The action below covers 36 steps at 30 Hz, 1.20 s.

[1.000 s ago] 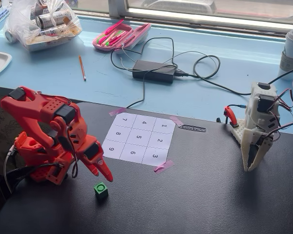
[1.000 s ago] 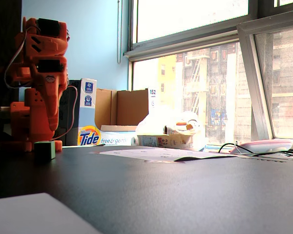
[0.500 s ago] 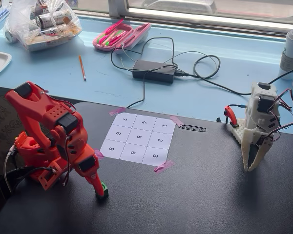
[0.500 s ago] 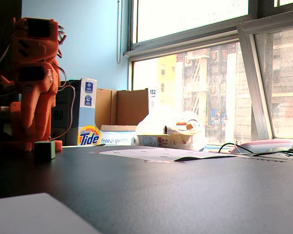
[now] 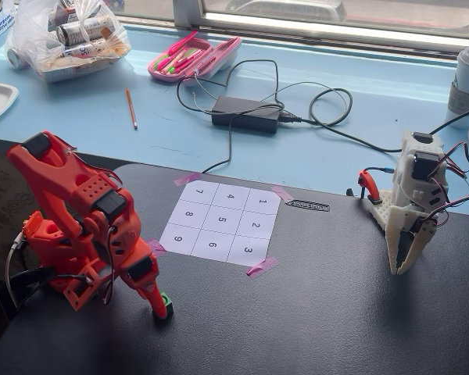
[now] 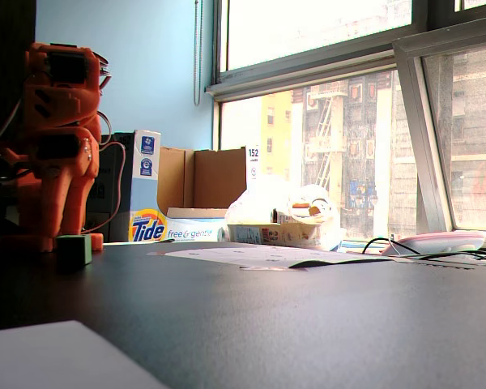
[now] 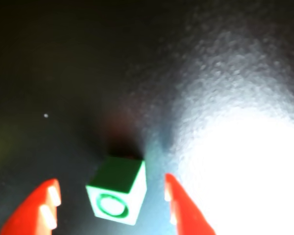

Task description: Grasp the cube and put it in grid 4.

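The orange arm point(image 5: 78, 226) is reaching down to the dark worktop point(image 5: 313, 312), and its jaws point(image 7: 108, 205) are standing released, one red finger on each side of the cube point(image 7: 118, 190). In the wrist view the cube is sitting between the jaws with a clear gap on both sides, so neither finger is touching it, and it is lying a little nearer the right finger than the left. Its face with the circular mark is turned toward the camera, and it is sitting slightly twisted relative to the line between the fingers.

In a fixed view from above, only a sliver of green is showing at the tip of the jaws point(image 5: 162, 306), with the rest hidden behind the fingers. In the low fixed view the cube point(image 6: 73, 250) is resting on the worktop in front of the arm's base.

Grid 4 point(image 5: 230, 198) is lying well beyond the jaws, in the far row of the numbered sheet point(image 5: 221, 222), and it is bare.

By this reading the approach is done and little else: the squeeze on the cube, the lift, the carry over to grid 4 and the release are all left to do.
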Motion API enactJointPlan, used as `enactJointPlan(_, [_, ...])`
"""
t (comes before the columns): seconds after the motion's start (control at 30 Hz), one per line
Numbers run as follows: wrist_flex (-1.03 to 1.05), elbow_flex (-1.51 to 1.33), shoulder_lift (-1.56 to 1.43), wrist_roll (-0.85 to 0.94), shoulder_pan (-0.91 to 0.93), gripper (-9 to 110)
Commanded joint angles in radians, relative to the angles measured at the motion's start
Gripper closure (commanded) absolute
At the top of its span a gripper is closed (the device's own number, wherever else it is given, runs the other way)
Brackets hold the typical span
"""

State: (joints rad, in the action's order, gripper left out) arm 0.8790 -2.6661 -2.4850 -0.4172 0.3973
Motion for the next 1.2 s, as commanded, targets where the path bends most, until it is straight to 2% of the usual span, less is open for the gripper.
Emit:
enactJointPlan(0.0, [-0.031,0.005,0.005,0.0,-0.018,68])
enactJointPlan(0.23, [-0.054,0.008,0.009,0.002,-0.034,71])
enactJointPlan(0.27, [-0.054,0.006,0.009,0.003,-0.032,79])
enactJointPlan(0.33, [-0.055,0.006,0.011,0.025,-0.032,101])
enactJointPlan(0.77, [-0.02,0.071,0.014,0.069,-0.04,101])
enactJointPlan(1.17, [0.276,0.693,0.221,0.233,-0.239,101])
